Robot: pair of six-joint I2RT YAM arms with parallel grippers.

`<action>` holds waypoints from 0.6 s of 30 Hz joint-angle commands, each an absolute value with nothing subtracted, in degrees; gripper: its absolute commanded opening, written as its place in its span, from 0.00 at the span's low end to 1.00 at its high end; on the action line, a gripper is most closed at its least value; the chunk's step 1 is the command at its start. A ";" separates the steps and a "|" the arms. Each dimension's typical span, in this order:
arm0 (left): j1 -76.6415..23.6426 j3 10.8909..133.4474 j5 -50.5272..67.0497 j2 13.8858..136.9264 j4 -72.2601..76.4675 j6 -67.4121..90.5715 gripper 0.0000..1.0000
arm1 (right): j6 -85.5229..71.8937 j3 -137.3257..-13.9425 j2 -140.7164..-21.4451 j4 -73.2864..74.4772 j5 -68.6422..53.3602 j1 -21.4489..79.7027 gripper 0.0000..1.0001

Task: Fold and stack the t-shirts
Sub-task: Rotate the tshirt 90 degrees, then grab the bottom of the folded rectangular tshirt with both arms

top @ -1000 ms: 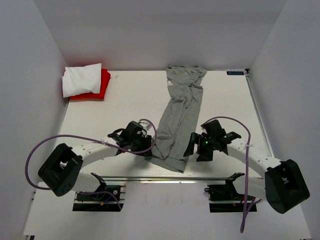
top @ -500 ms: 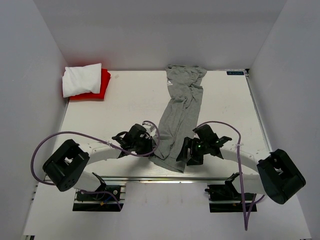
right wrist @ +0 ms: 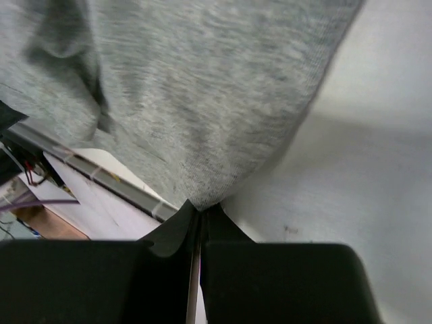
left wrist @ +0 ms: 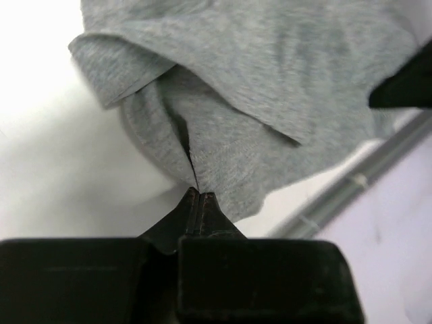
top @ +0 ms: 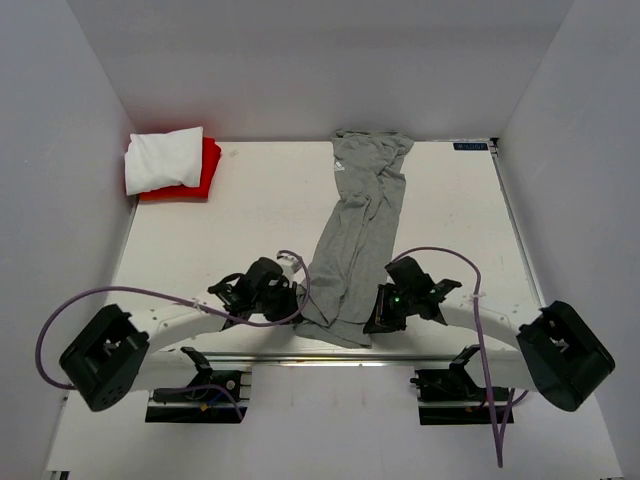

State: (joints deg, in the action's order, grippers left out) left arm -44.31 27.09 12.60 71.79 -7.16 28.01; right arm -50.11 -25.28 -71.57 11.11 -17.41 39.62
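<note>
White table (top: 250, 210) carries grey t-shirt (top: 355, 240), a long rumpled strip down the centre, collar at far edge, hem at near edge. Far-left corner: white t-shirt (top: 163, 160) folded atop red t-shirt (top: 207, 165). L pincer (left wrist: 199, 196) clenched on hem's left corner, R pincer (right wrist: 199, 209) on right corner.

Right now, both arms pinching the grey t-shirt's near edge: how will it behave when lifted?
Likely floppy: the grey t-shirt lies bunched in a long wrinkled strip and will probably sag between the left fingers and right fingers. Probably light, thin knit. Each pinch holds only a small bit of edge, so it may slip out.
</note>
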 commanded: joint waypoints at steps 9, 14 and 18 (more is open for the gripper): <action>-47.02 26.10 21.53 58.80 -21.71 30.23 0.00 | -52.47 -21.89 -58.80 20.12 -20.39 45.87 0.00; -47.55 29.26 20.93 62.48 -22.41 28.92 0.00 | -51.42 -24.07 -59.85 20.83 -18.29 46.58 0.00; -47.55 37.41 13.90 65.30 -25.57 28.39 0.00 | -50.37 -28.56 -61.52 19.69 -12.41 46.06 0.00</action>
State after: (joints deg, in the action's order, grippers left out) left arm -47.29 30.44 18.04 64.45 -23.57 29.54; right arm -50.94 -23.62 -60.75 20.21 -16.67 46.15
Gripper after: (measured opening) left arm 0.018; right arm 0.010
